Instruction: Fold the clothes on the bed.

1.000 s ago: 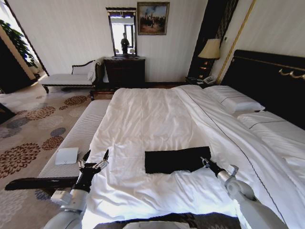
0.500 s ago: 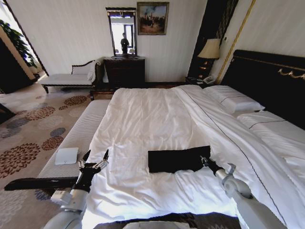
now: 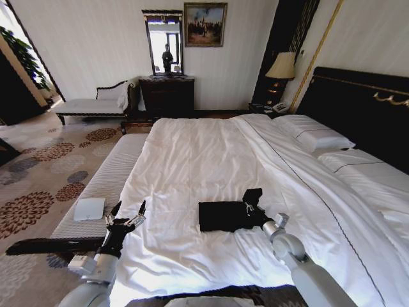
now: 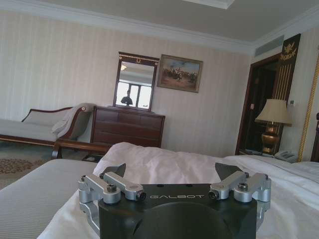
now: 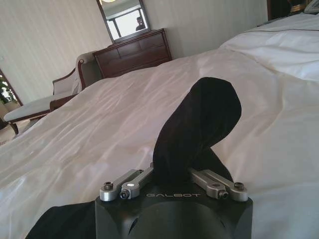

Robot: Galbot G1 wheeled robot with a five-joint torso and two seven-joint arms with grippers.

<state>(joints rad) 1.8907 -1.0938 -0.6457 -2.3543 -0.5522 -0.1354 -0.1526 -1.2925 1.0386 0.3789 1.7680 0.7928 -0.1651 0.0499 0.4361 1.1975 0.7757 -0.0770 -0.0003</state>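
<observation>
The jaws of the right gripper [image 3: 246, 208] are closed on a fold of the black T-shirt [image 3: 223, 216] — in the right wrist view the dark cloth rises from between the two silver fingers [image 5: 212, 178] and stands up in a twisted, rounded flap [image 5: 197, 127] above the sheet. In the head view the shirt lies as a compact dark rectangle on the white bed [image 3: 192, 166], near the foot end and a little toward the robot's right, with its right-hand edge lifted at the gripper. The right arm reaches in from the lower right, its wrist just beside the shirt.

The left gripper [image 3: 126, 214] is held at the bed's left edge, well apart from the shirt, its jaws spread wide and holding nothing — the left wrist view shows both fingers [image 4: 122, 185] parted over the white bedding. A pale bench [image 3: 102, 185] runs along that side of the bed, with a small white pad [image 3: 89, 208] lying on it. White pillows [image 3: 313, 135] rest against the dark headboard [image 3: 364, 109].
</observation>
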